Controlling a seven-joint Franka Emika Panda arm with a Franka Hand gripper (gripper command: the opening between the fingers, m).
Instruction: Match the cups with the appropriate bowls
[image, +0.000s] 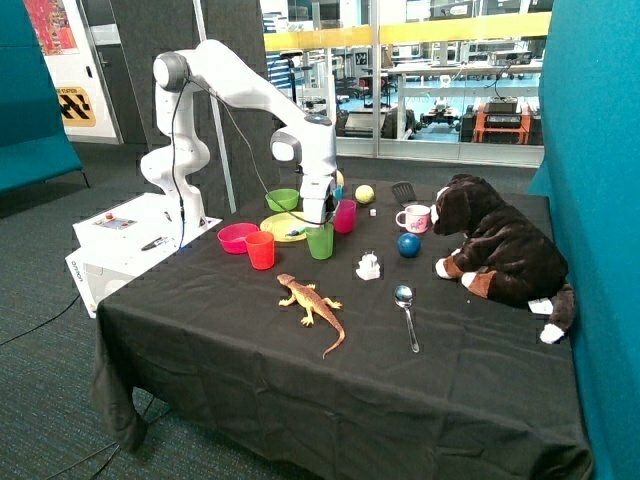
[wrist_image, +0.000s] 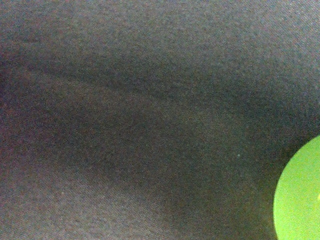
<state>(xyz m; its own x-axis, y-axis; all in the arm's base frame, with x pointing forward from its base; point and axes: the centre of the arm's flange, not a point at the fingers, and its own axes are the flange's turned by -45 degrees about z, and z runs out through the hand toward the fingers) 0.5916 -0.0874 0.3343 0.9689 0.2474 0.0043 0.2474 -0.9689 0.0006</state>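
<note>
Beside the plate (image: 282, 229), the gripper (image: 318, 216) is down at the green cup's rim, grip unclear; green bowl (image: 282, 199) and pink bowl (image: 237, 237) are sitting empty; matching appears outstanding.

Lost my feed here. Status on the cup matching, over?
Claw right at green cup's rim, grip unclear. Green bowl and pink bowl both empty. Yellow-green plate beside the cup.

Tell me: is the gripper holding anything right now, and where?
Cannot tell. The gripper is down at the green cup's rim, beside the yellow-green plate, but its grip is not visible.
</note>
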